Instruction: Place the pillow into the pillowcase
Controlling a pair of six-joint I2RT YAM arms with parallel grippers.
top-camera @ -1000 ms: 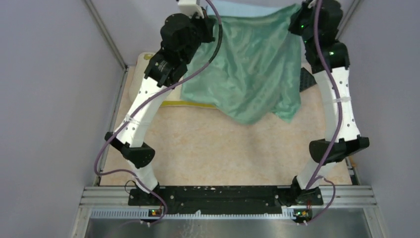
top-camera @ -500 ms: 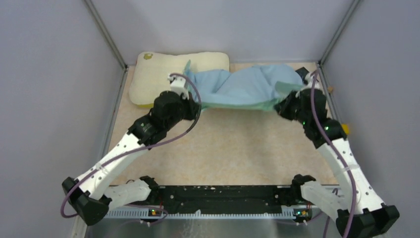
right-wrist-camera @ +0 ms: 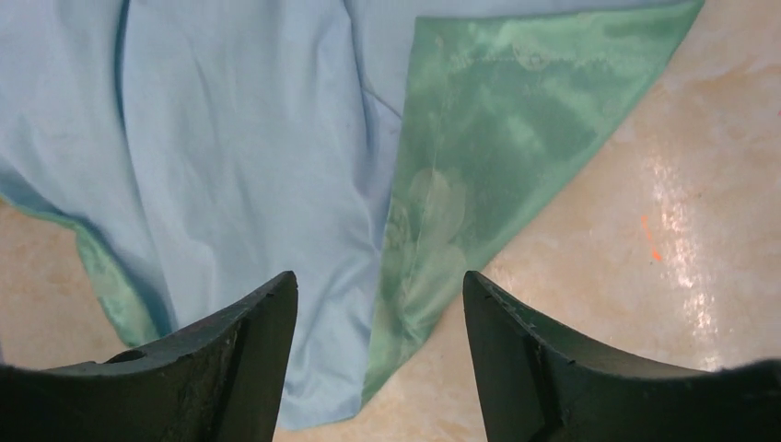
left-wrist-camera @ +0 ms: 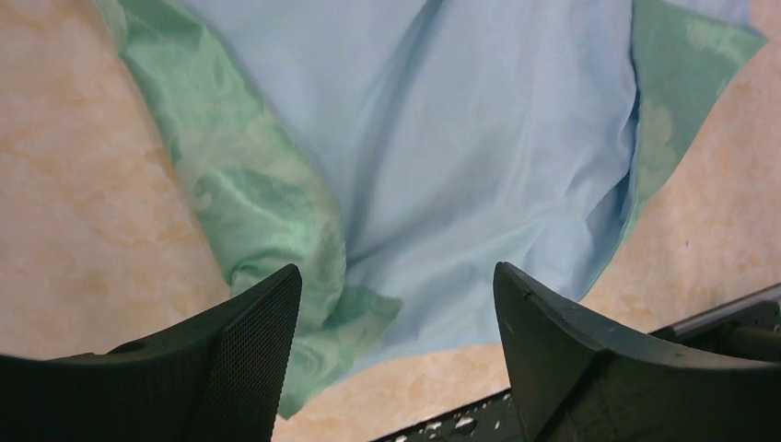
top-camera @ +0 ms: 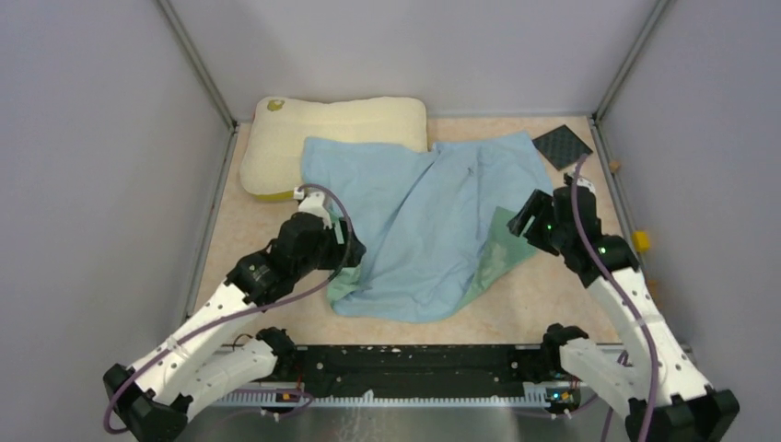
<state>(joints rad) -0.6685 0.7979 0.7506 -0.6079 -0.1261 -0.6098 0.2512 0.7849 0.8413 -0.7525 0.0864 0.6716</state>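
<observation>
The pillowcase (top-camera: 419, 221) lies spread on the desk (top-camera: 244, 226), blue side up, with its green reverse turned over at the near left and near right corners. Its far left corner overlaps the pillow (top-camera: 341, 120), which sits at the far left. The left claw (left-wrist-camera: 396, 276) stands wide above the case's near left edge, holding nothing. The right claw (right-wrist-camera: 378, 281) stands wide above the near right corner, also empty.

Black mesh square (top-camera: 563, 145), far-right corner
</observation>
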